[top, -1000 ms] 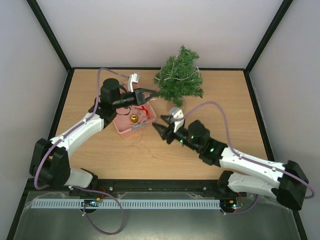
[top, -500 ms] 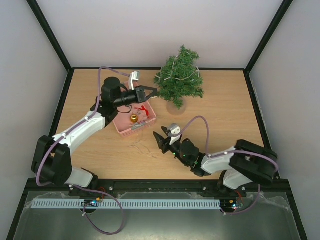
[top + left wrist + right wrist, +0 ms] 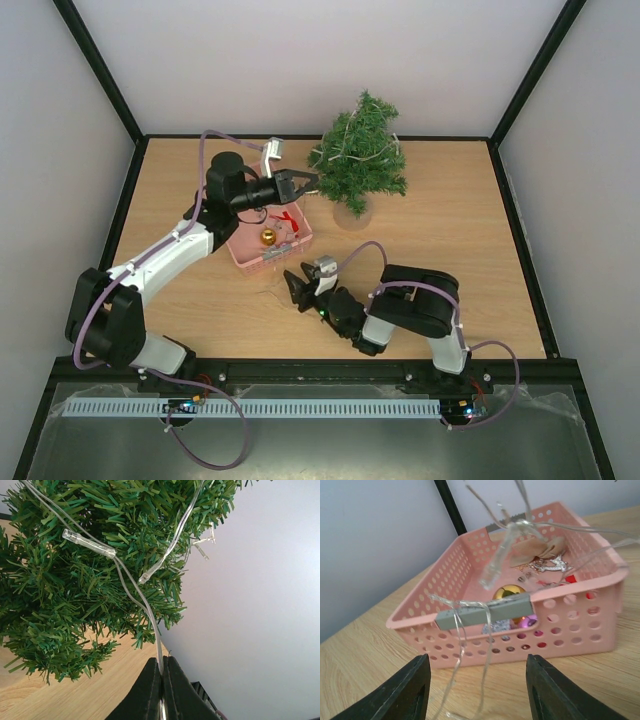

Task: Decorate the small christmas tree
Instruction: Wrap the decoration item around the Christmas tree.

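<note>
The small christmas tree (image 3: 358, 165) stands upright at the far side of the table (image 3: 450, 220), right of centre. The left gripper (image 3: 310, 182) sits just left of its branches, jaws pressed together on the clear light string (image 3: 90, 544) running into the needles. The right gripper (image 3: 293, 288) — jaws spread, holding nothing — is well nearer, facing the pink basket (image 3: 470, 575).

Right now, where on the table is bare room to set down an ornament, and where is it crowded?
The widest bare patch is the right part of the table, between the tree and the right edge. The far left corner is bare too. It is crowded around the basket: the left gripper, the right gripper and the loose light string are there.
</note>
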You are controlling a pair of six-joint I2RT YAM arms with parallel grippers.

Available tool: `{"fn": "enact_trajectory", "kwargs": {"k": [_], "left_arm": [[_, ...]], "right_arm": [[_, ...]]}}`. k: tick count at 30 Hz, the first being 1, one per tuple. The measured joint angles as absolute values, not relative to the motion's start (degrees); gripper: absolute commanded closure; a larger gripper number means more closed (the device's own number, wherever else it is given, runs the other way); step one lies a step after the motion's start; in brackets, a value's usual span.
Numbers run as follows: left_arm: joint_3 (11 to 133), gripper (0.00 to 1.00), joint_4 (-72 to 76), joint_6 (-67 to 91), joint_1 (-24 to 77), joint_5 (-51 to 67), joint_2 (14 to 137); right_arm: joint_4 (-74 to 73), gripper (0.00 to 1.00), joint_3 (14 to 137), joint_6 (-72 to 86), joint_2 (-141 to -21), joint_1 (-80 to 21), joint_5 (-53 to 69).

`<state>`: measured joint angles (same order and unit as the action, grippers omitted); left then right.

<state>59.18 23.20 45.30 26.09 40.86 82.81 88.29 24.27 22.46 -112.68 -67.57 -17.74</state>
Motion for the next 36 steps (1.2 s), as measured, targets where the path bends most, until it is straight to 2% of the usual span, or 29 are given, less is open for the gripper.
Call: {"fn": "enact_trajectory", "kwargs": {"k": [17,22,30,36], "left_arm": [[59.18,0.98,21.93,43.94,26.35,39.79,82.83],[59.18,0.97,21.93,43.94,26.37,39.51,82.83],[59.18,0.98,21.93,43.9,26.39,39.16,82.83],[59.18,0.97,21.93,43.88,26.39,38.92,82.81]], "right_arm": [[88.53,0.53,34.57,27.75,-122.5,-67.9,-19.94],[88.36,0.64,35.86,27.92,-122.63,-67.9,-20.12],[89.19,0.98,35.11,27.09,-123.44,-67.9,-20.05],[90.8,0.98,32.75,25.58,-123.37,-67.9,-18.87]]}}
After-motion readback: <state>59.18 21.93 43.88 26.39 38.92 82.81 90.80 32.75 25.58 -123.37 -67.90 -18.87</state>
